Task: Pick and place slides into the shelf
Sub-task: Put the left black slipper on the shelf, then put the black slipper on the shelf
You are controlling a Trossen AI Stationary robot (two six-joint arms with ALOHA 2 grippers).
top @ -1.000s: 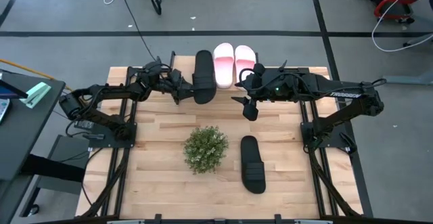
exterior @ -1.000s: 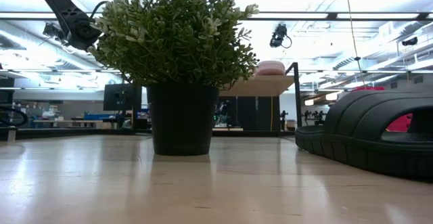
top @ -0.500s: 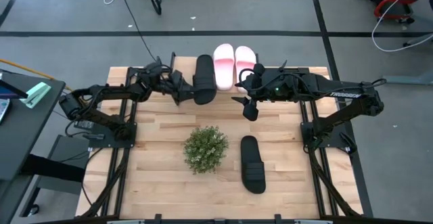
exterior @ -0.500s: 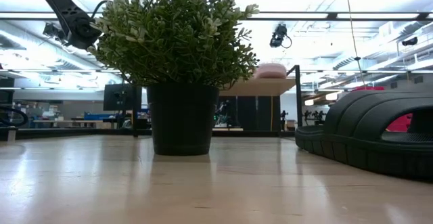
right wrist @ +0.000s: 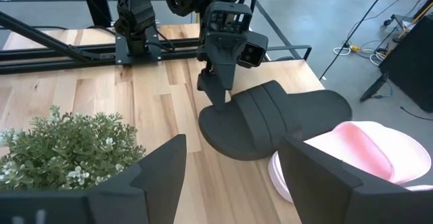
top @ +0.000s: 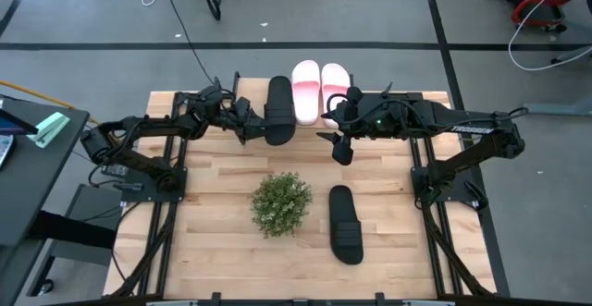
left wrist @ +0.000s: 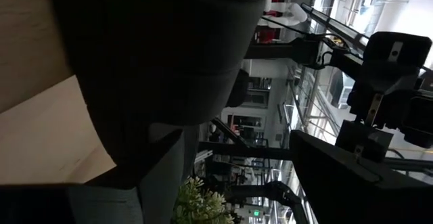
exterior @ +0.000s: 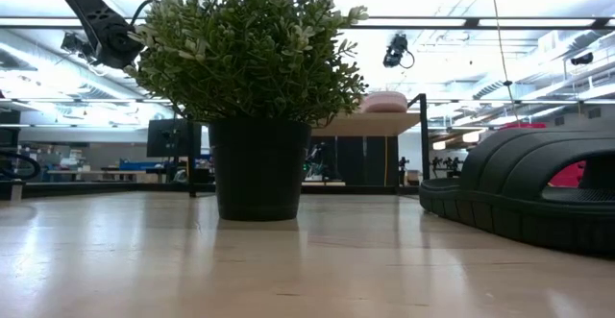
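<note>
A black slide (top: 280, 109) lies on the shelf (exterior: 370, 123) at the table's far edge, beside two pink-and-white slides (top: 319, 88). My left gripper (top: 250, 124) stands level at this black slide's near end (right wrist: 230, 139). Its jaws are open, and in the left wrist view a gap shows between the slide (left wrist: 169, 55) and one finger (left wrist: 352, 176). My right gripper (right wrist: 233, 183) hangs open and empty above the table, right of the black slide. A second black slide (top: 345, 223) lies sole-down on the tabletop. My left gripper comes level from the table's left at the near end of the black slide on the shelf. One finger (right wrist: 213, 85) lies right at the sole's side. I cannot tell whether it touches. The slide rests sole-down on the shelf board.
A potted plant (top: 280, 203) stands mid-table, left of the black slide on the tabletop. The arms' black frames (top: 153, 172) run along the table's left and right sides. Bare wood (top: 213, 260) lies toward the near edge.
The black slide on the shelf has settled slightly toward the table's near edge. Both arms have stayed about where they were.
</note>
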